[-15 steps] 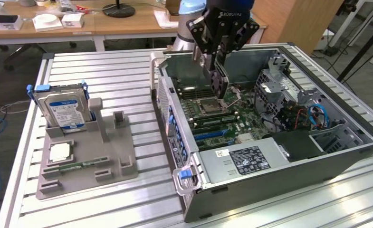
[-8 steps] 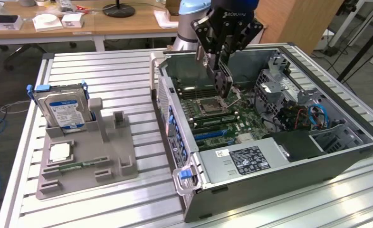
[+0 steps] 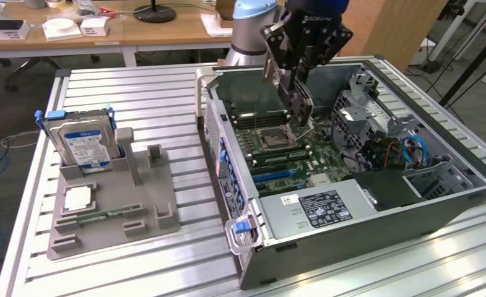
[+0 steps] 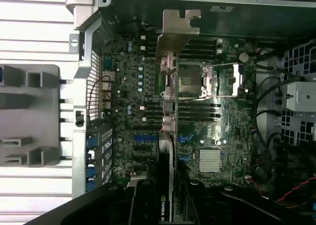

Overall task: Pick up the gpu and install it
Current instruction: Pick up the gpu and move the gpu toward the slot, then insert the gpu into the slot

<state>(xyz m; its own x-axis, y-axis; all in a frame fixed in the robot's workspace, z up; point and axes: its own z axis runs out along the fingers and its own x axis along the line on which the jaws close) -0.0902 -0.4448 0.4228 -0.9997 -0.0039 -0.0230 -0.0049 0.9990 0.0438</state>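
My gripper hangs over the open computer case, shut on the gpu. The gpu is a thin black card held on edge, its lower end still well above the motherboard. In the wrist view the gpu runs edge-on out from between my fingers. Its silver metal bracket is at the far end, close to the case's rear wall. Below the card lie the motherboard and its blue expansion slots.
A grey fixture at the exterior view's left holds an upright silver hard drive and a flat green memory stick. Inside the case sit a power supply, a drive cage and blue cables. The slatted table surrounds everything.
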